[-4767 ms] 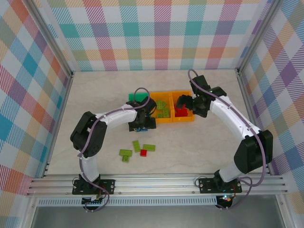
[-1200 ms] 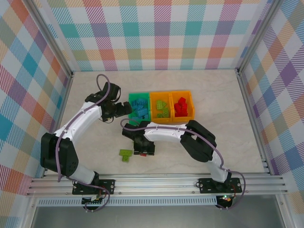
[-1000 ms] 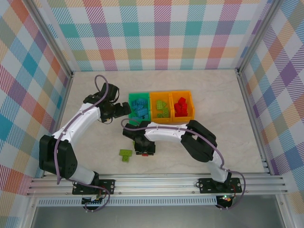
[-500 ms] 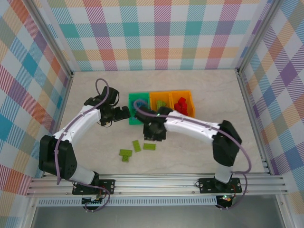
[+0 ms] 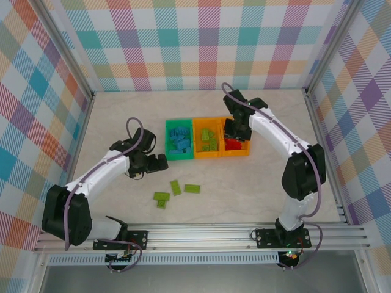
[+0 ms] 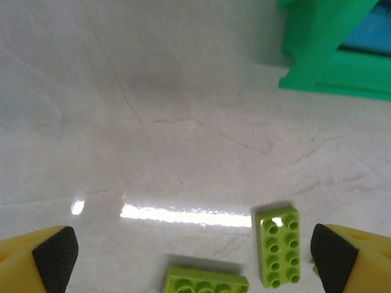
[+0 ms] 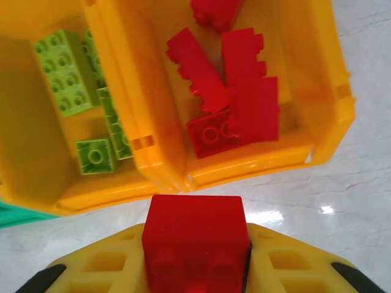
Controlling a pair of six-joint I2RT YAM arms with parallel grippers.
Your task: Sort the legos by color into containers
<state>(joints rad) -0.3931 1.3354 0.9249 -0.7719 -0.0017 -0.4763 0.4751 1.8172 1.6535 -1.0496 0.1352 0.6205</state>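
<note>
Gripping a red brick (image 7: 194, 226), your right gripper (image 7: 195, 256) sits just short of the red-filled bin (image 7: 333, 97), at its rim. Carry it forward before letting go (left gripper (image 6: 195, 250) hangs wide open).

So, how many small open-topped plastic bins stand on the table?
3, side by side in one row: the green plastic bin on the left, an orange plastic bin in the middle, a second orange bin on the right. None seems hidden.
</note>
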